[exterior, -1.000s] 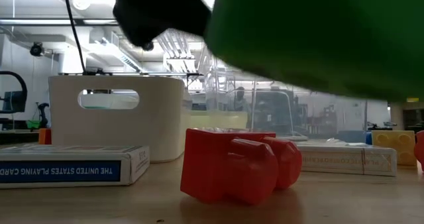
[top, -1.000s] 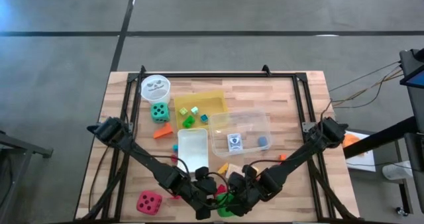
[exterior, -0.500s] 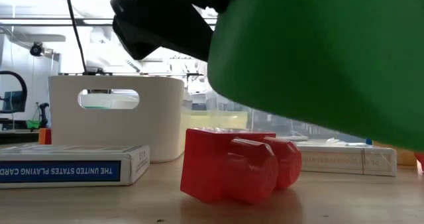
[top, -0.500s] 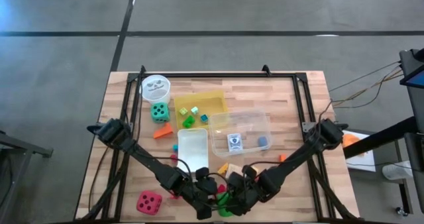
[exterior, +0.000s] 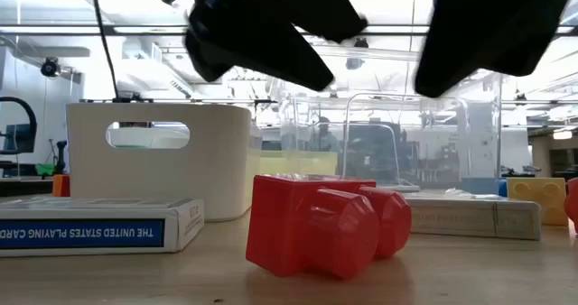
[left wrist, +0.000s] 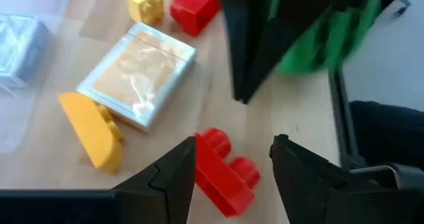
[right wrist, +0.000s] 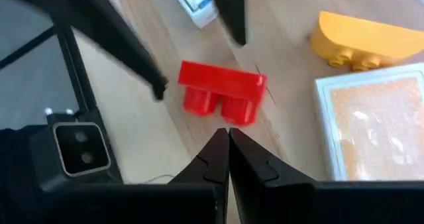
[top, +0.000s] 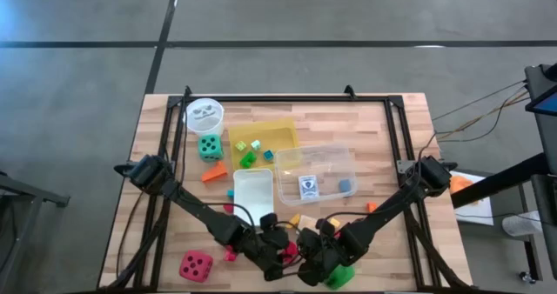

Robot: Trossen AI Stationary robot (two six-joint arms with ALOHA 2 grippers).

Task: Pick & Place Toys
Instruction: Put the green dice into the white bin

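Note:
My left gripper [left wrist: 233,148] stands open above a red two-stud block [left wrist: 225,174] that lies on its side on the table [exterior: 316,226]. The fingers are on either side of the block and clear of it. My right gripper [right wrist: 228,132] is shut with nothing between its fingers and points down at the same red block [right wrist: 222,91]. Both grippers meet at the table's near middle [top: 296,257]. A green toy [top: 337,277] shows at the near edge just right of my right gripper, and blurred behind that gripper's fingers in the left wrist view [left wrist: 324,35]. My right gripper stands close beside the green toy [top: 337,277]. Its own body hides the place between them, so I cannot tell whether it touches the toy. Nothing is on its shut fingertips [right wrist: 225,144].
Near the grippers lie a clear-wrapped card pack [left wrist: 136,75], yellow blocks [left wrist: 93,134] and another red block [left wrist: 194,8]. A blue card pack [exterior: 90,224], a white bin [exterior: 158,156] and a clear box [top: 318,172] stand behind. A red die [top: 196,265] sits near left.
The green toy hung close in front of the low camera between the two grippers. It has since gone toward the table's right near edge and out of the low view. Both arms have stayed nearly where they were.

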